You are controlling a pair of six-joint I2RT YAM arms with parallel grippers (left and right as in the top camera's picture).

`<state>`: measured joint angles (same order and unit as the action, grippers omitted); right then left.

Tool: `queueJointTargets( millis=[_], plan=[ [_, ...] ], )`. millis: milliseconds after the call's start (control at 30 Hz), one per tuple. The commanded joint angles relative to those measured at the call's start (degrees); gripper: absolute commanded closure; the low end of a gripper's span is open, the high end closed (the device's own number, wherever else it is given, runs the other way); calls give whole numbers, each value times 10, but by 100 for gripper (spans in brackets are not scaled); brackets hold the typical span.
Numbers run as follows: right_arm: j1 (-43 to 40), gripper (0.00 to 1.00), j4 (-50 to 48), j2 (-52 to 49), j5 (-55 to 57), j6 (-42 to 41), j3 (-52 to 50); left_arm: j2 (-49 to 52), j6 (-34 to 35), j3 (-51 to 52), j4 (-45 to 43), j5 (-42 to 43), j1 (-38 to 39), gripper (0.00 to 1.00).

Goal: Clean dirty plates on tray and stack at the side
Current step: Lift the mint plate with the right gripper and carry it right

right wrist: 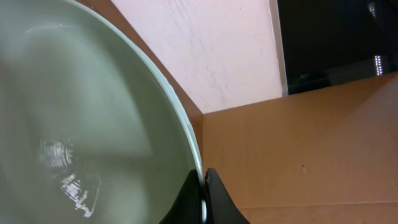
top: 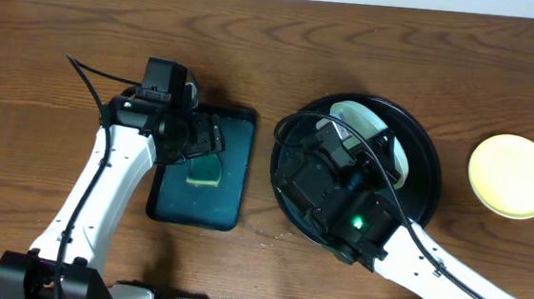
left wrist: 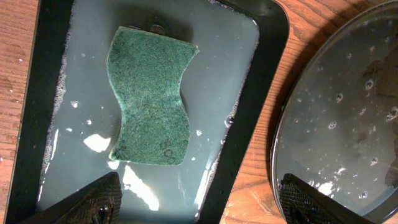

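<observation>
I am working on draining the plate and putting it with the yellow one. My right hand (right wrist: 203, 202) is clamping the rim of a pale aqua plate (right wrist: 81, 124) and holding it tilted above the black tray (top: 427, 153). My left hand (left wrist: 199, 202) is hanging with its fingers apart over the sponge (left wrist: 149, 99). The sponge is lying in soapy water in the teal tray (left wrist: 273, 37), just left of the black tray. The yellow plate (top: 512, 176) is sitting on the table (top: 352, 42) to the right of the black tray, apart from it. I am not making out a third plate under the right arm. To do this well, I am planning to leave the sponge lying and carry the held plate right to the yellow plate. I am judging the rim grip thin, so I am planning to set the held plate down at the yellow plate.
</observation>
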<state>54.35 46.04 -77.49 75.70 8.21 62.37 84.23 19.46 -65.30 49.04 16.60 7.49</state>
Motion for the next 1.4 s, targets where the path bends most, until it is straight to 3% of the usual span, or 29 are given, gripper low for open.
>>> queueJointTargets(
  millis=[0, 367, 433, 500, 567, 633, 700, 800, 867, 1067, 1100, 1267, 1367],
  plan=[
    [6, 99, 0, 10, 25, 3, 5, 0, 3, -10, 1, 3, -3, 18],
    [2, 99, -9, 10, -11, -3, 5, 0, 3, -10, 1, 3, -3, 18],
    [0, 99, 16, 10, 18, 31, 5, 0, 3, -10, 1, 3, -3, 18],
    [-25, 99, 3, 10, 64, -10, 5, 0, 3, -10, 1, 3, -3, 18],
    [-20, 99, 7, 10, -21, 22, 5, 0, 3, -10, 1, 3, -3, 18],
    [-21, 99, 19, 10, 1, 22, 5, 0, 3, -10, 1, 3, -3, 18],
    [-48, 99, 1, 10, 34, -53, 5, 0, 3, -10, 1, 3, -3, 18],
    [-50, 99, 11, 10, -87, -43, 5, 0, 3, -10, 1, 3, -3, 18],
    [-83, 99, 14, 10, -97, -134, 5, 0, 3, -10, 1, 3, -3, 18],
    [-282, 99, 9, 10, -378, -230, 5, 0, 3, -10, 1, 3, -3, 18],
    [-367, 99, 4, 10, -472, -230, 5, 0, 3, -10, 1, 3, -3, 18],
    [-622, 99, -27, 10, -722, -202, 5, 0, 3, -10, 1, 3, -3, 18],
    [-791, 99, -45, 6, -805, -211, 5, 0, 3, -10, 1, 3, -3, 18]
  ],
)
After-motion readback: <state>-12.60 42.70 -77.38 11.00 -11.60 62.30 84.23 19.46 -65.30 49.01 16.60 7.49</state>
